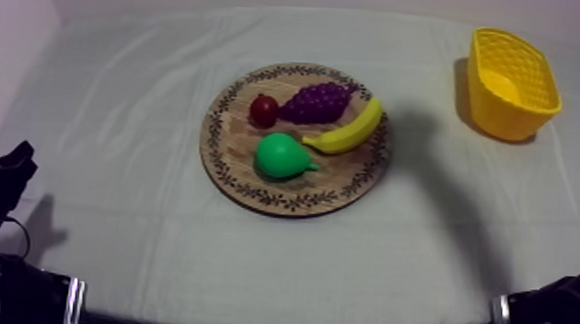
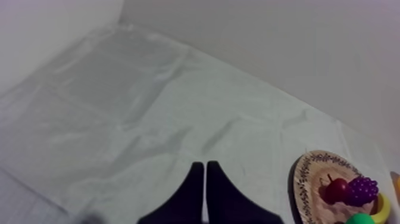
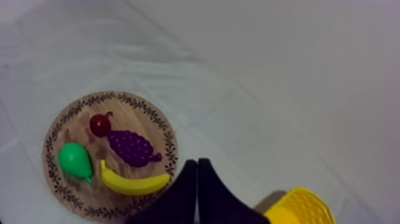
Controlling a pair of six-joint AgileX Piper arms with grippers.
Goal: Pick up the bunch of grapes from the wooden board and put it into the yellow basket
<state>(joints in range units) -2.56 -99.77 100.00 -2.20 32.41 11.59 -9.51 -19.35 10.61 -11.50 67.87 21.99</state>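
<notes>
bunch of grapes (image 1: 319,102) lay on wooden board (image 1: 221,175), far half, just beside small red fruit (image 1: 263,110) and banana (image 1: 348,131). long axis ran approx. toward yellow basket (image 1: 507,116). i judged right gripper (image 3: 197,162) nearer, grapes ahead of it. it and left gripper (image 2: 205,165) were both closed, empty. no legible text.

The light is soft and rather dim, with a faint violet cast over the grey-white cloth (image 1: 162,242) on the tabletop. In the top view the yellow basket (image 1: 513,84) throws a dark shadow to its left. A broad, soft-edged shadow runs from beside the wooden board (image 1: 339,175) towards the lower right. In the right wrist view a dull shadow lies on the cloth beside the basket, touching it.
</notes>
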